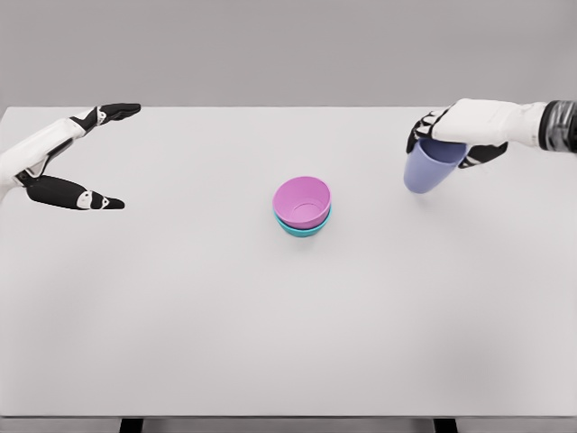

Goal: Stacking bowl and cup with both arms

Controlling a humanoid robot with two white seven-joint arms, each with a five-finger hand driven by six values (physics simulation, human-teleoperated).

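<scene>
While your right hand (451, 135) gripped the lilac cup (431, 168) at the upper right of the frame, tilted above the counter (180, 316), your left hand (77, 171) hung released at far left. A loose grip could have dropped the cup short. At centre, the pink bowl (302, 198) sat nested in the teal bowl (302, 230), itself empty.

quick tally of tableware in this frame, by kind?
Bowls: 2, a pink bowl nested in a teal bowl at the middle of the table.
Cups: 1, a lavender cup gripped by the right hand, tilted.
Total: 3.
The left hand is open and holds nothing.
</scene>
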